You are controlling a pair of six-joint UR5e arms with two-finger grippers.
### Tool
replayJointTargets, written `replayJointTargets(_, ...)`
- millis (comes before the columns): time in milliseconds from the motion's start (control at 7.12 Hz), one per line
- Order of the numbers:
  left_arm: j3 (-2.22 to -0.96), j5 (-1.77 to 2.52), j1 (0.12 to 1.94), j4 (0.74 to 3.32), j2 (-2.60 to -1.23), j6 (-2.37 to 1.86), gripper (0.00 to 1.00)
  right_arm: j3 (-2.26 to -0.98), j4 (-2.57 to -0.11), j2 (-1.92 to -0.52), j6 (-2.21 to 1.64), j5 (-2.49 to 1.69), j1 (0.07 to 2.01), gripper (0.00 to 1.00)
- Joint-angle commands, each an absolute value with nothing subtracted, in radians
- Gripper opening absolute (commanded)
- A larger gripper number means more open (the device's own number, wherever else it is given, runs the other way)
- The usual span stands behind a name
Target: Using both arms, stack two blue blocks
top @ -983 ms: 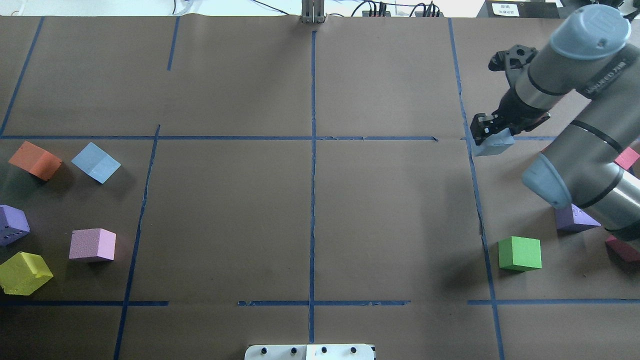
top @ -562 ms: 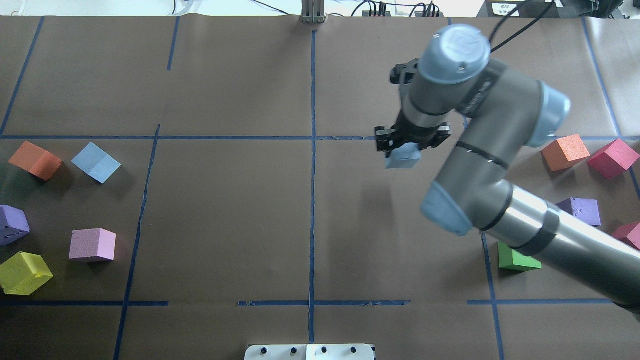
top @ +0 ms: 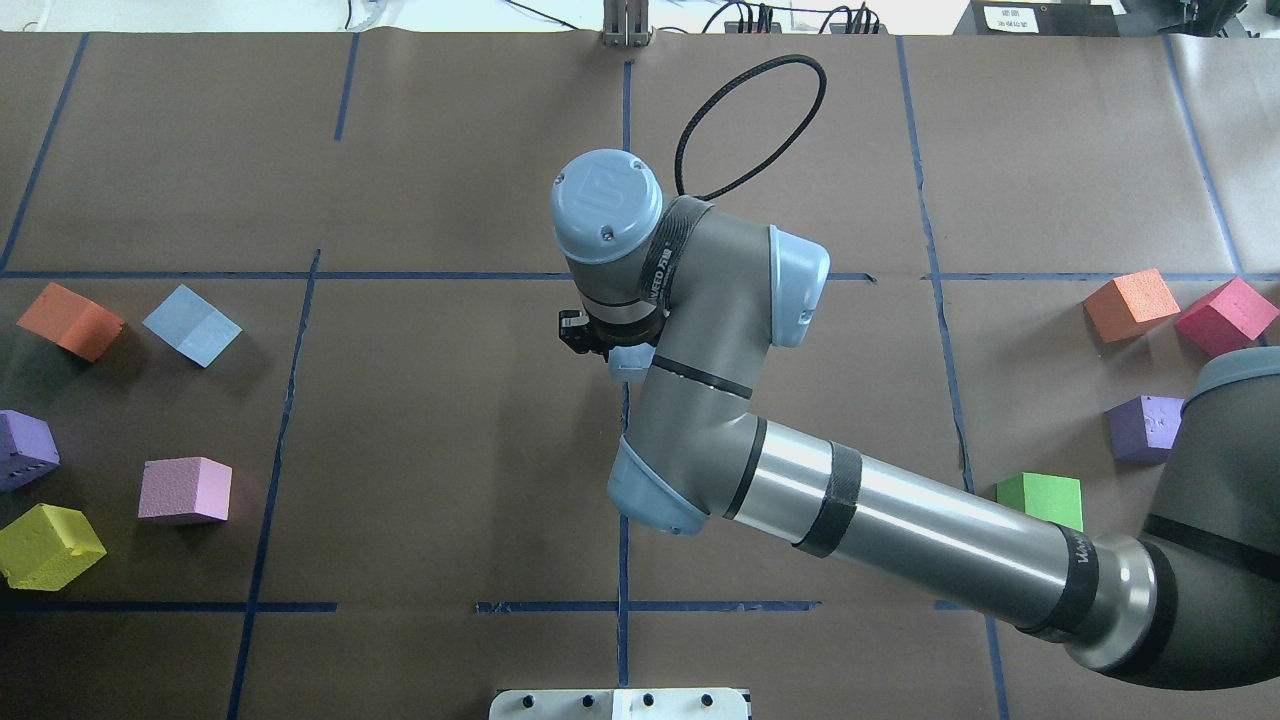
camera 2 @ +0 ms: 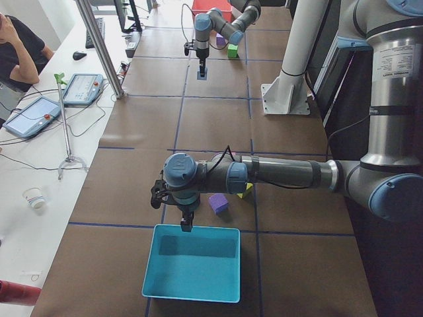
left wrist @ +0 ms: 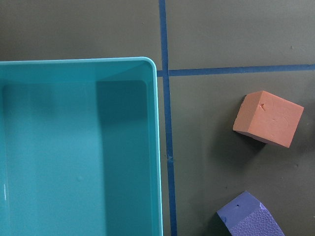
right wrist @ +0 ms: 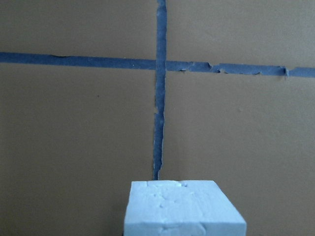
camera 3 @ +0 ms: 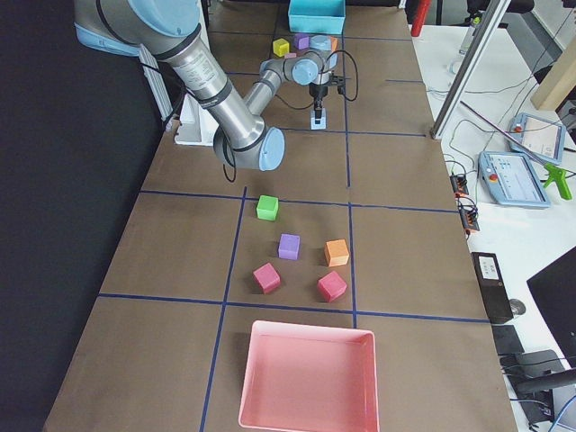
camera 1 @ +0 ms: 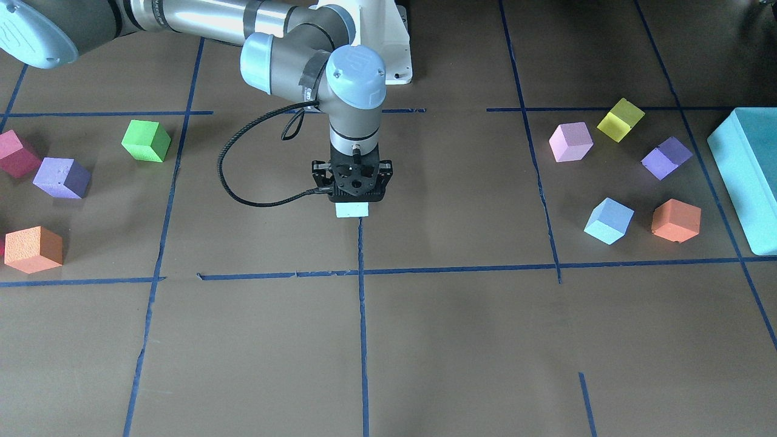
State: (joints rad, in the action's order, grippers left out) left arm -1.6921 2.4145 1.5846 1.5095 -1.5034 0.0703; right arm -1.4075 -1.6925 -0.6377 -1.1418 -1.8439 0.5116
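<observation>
Right gripper (camera 1: pixel 352 197) pinches a blue block (camera 1: pixel 352 210) over the centre tape line (camera 1: pixel 362 303). The second blue block (camera 1: pixel 608 220) lies well apart on the robot's left, beside an orange cube (camera 1: pixel 675 220). Farther off, the left gripper (camera 2: pixel 187 224) hangs above a teal box (camera 2: pixel 192 271); its jaw state cannot be told.

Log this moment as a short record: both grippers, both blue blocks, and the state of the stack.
right gripper: shut on held blue block, pointing down at the centre tape line
free blue block: lying on the robot's left side, next to an orange cube but apart from it, untouched
left gripper: above the teal box rim; open or shut cannot be told
stack: not yet made
</observation>
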Motion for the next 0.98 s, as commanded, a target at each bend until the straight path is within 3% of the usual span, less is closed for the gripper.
replayJointTargets(0, -1.693, 2.414, 1.585, 1.509, -1.503, 0.071, 1.0, -1.341, -1.618, -0.627, -1.146, -1.83, 0.497, 0.07)
replayJointTargets(281, -1.692, 2.416, 1.585, 1.509, -1.503, 0.072, 1.0, -1.302, -1.563, -0.623, -1.166, -1.835, 0.497, 0.08)
replayJointTargets(421, -1.692, 2.416, 1.585, 1.509, -1.503, 0.074, 1.0, -1.302, -1.563, -0.623, -1.173, -1.835, 0.497, 0.18)
replayJointTargets(562, -1.692, 2.416, 1.585, 1.509, -1.503, 0.074, 1.0, -1.302, -1.563, -0.623, -1.173, -1.835, 0.497, 0.45)
replayJointTargets(702, -1.692, 2.416, 1.585, 1.509, -1.503, 0.074, 1.0, -1.302, -1.563, -0.624, -1.173, -1.836, 0.495, 0.9)
replayJointTargets(843, -1.692, 2.416, 1.585, 1.509, -1.503, 0.074, 1.0, -1.305, -1.562, -0.623, -1.211, -1.836, 0.497, 0.99)
